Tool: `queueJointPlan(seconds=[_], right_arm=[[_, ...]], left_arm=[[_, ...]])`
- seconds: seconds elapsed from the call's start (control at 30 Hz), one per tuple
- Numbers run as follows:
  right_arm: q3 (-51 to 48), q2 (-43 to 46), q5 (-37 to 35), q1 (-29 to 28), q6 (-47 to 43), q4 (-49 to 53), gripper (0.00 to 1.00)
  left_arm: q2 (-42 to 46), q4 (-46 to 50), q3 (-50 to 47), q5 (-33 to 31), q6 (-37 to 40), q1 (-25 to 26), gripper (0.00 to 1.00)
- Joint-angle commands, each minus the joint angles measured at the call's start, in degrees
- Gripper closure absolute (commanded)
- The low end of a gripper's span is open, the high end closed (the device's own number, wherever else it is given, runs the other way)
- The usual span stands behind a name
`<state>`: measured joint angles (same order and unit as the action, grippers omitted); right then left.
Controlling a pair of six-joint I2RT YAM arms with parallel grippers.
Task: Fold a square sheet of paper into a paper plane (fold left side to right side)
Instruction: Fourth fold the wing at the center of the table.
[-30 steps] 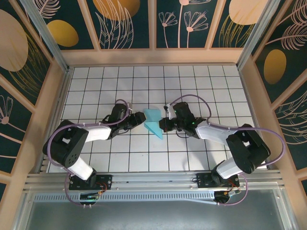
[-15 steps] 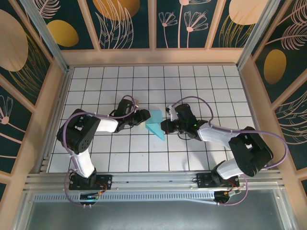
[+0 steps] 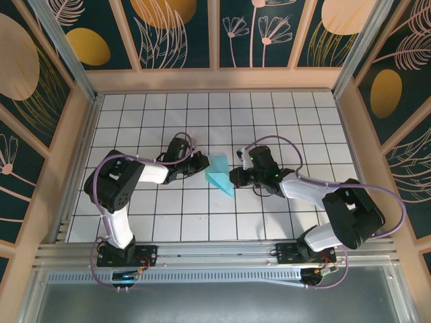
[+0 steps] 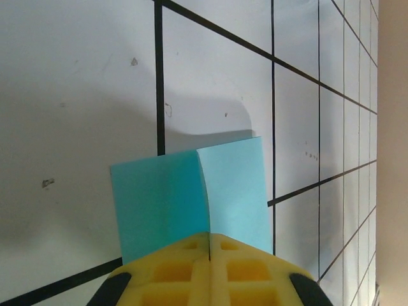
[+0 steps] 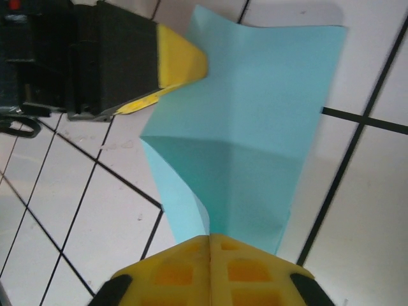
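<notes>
The square sheet of paper [image 3: 219,173] is a smaller creased turquoise shape at mid-table, partly raised, with a pointed near end. My left gripper [image 3: 203,164] is shut on its left edge. In the left wrist view the yellow fingertips [image 4: 185,264] are pressed together at the gripper [image 4: 209,238], and the paper [image 4: 185,194] stands out beyond them with a centre crease. My right gripper [image 3: 234,177] is shut on the right edge. In the right wrist view its jaws [image 5: 210,240] clamp the paper [image 5: 255,134], with the left gripper [image 5: 183,60] at the far corner. The paper plane, a slim dart, is out of view.
White grid-tiled tabletop [image 3: 303,128] is bounded by wooden walls [image 3: 215,79] at the back and sides. A metal rail [image 3: 215,256] runs along the near edge by the arm bases. Purple cables loop above both forearms.
The left arm has swung inward and its gripper has moved slightly right. The right gripper and the paper have shifted slightly right. The left gripper has shut on the paper.
</notes>
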<state>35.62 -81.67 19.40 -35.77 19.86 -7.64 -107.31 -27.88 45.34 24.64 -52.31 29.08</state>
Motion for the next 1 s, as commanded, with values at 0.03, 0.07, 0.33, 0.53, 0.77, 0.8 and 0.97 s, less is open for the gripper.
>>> queueJointPlan(seconds=[0.03,0.07,0.33,0.53,0.77,0.8,0.97], right_arm=[[2.6,3.1,-6.0,0.4,-1.4,6.5,0.65],[3.2,4.1,-7.5,0.4,-1.3,7.7,0.59],[8.1,9.9,-20.0,-3.4,0.7,19.4,0.51],[11.0,6.8,-32.9,-14.9,5.5,25.6,0.52],[16.2,-3.5,-43.1,-26.3,8.4,27.8,0.47],[17.3,-5.6,-45.0,-27.4,8.5,28.7,0.46],[22.3,-13.7,-51.7,-31.0,8.6,31.5,0.44]], left_arm=[[2.7,0.6,-0.8,-1.5,-1.4,-0.2,1.00],[3.4,0.5,-1.6,-1.8,-2.3,-0.2,1.00],[8.7,-0.7,-5.7,-6.1,-8.0,0.4,1.00],[10.4,-0.8,-6.2,-7.3,-10.4,1.4,1.00],[10.7,0.6,-5.6,-8.4,-10.5,2.5,1.00],[10.6,0.7,-5.5,-8.4,-10.4,2.6,1.00],[10.4,0.9,-5.4,-8.5,-10.4,2.9,1.00]])
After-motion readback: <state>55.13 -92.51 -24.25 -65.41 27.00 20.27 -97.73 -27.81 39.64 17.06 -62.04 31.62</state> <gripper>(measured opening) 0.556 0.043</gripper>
